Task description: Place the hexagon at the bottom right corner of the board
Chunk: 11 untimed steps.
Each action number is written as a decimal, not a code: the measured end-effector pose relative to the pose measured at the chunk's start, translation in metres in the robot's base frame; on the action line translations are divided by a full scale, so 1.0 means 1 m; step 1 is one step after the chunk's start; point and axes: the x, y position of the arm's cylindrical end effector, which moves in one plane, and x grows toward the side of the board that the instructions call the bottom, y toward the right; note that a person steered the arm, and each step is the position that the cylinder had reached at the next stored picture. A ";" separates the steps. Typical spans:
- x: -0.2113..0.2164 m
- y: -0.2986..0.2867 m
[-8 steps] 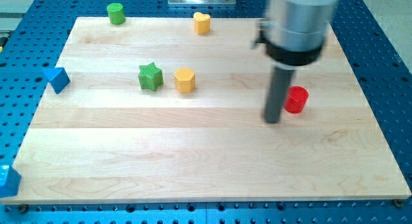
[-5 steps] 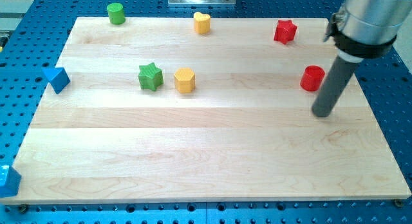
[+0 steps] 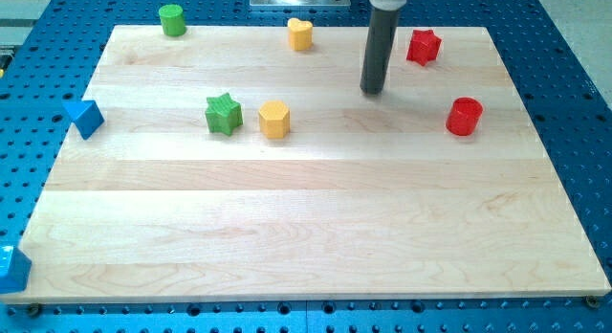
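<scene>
The yellow hexagon (image 3: 274,119) sits on the wooden board (image 3: 316,228), left of centre in the upper half, just right of the green star (image 3: 223,114). My tip (image 3: 372,90) is up and to the right of the hexagon, well apart from it. It stands between the yellow heart (image 3: 300,33) and the red star (image 3: 423,47), touching no block.
A red cylinder (image 3: 464,116) stands near the board's right side. A green cylinder (image 3: 172,19) is at the top left. A blue triangle (image 3: 84,117) lies on the board's left edge. Another blue block (image 3: 11,269) is at the bottom left corner.
The rod swung from beside the red cylinder to the right, then up and left to the top middle. The red cylinder has shifted right and a little up.
</scene>
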 end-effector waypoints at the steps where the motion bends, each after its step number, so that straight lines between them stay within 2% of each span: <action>1: -0.015 -0.065; 2: 0.011 -0.108; 3: 0.078 -0.119; 4: 0.056 -0.123; 5: 0.118 -0.132; 7: 0.199 -0.075; 8: 0.176 -0.130; 9: 0.183 -0.188; 10: 0.208 -0.182; 11: 0.219 -0.088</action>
